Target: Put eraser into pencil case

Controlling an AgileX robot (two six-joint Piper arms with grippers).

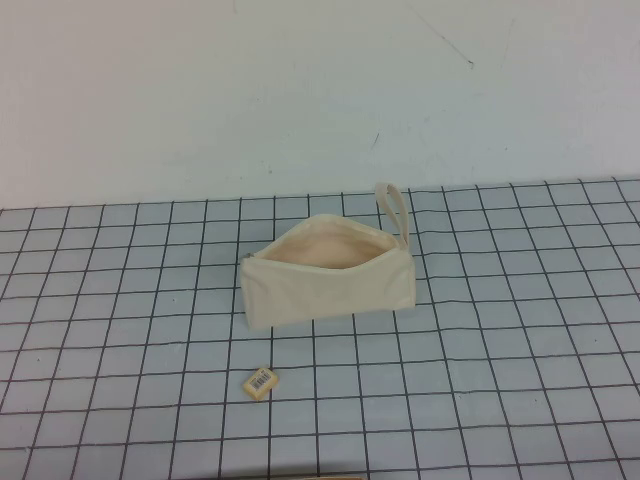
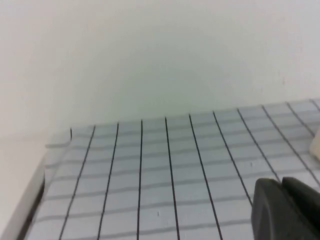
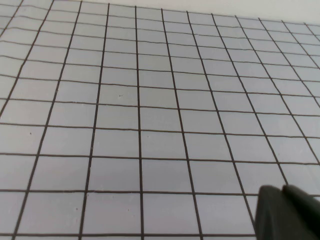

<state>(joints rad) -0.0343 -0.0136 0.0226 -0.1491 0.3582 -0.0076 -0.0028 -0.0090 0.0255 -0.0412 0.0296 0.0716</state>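
Note:
The cream pencil case (image 1: 325,285) stands open in the middle of the gridded mat, its peach lining showing and its loop strap (image 1: 393,208) at the far right end. The tiny tan eraser (image 1: 261,382) with a white barcode label lies on the mat in front of the case, a little to the left and apart from it. Neither arm shows in the high view. My left gripper (image 2: 283,186) is shut and empty, well above bare mat. A cream edge (image 2: 316,145) shows at that view's border. My right gripper (image 3: 283,193) is shut and empty over bare mat.
The blue-grey mat (image 1: 500,330) with black grid lines covers the table up to a white wall (image 1: 300,90) behind. In the left wrist view the mat's edge (image 2: 47,170) and a white surface beside it show.

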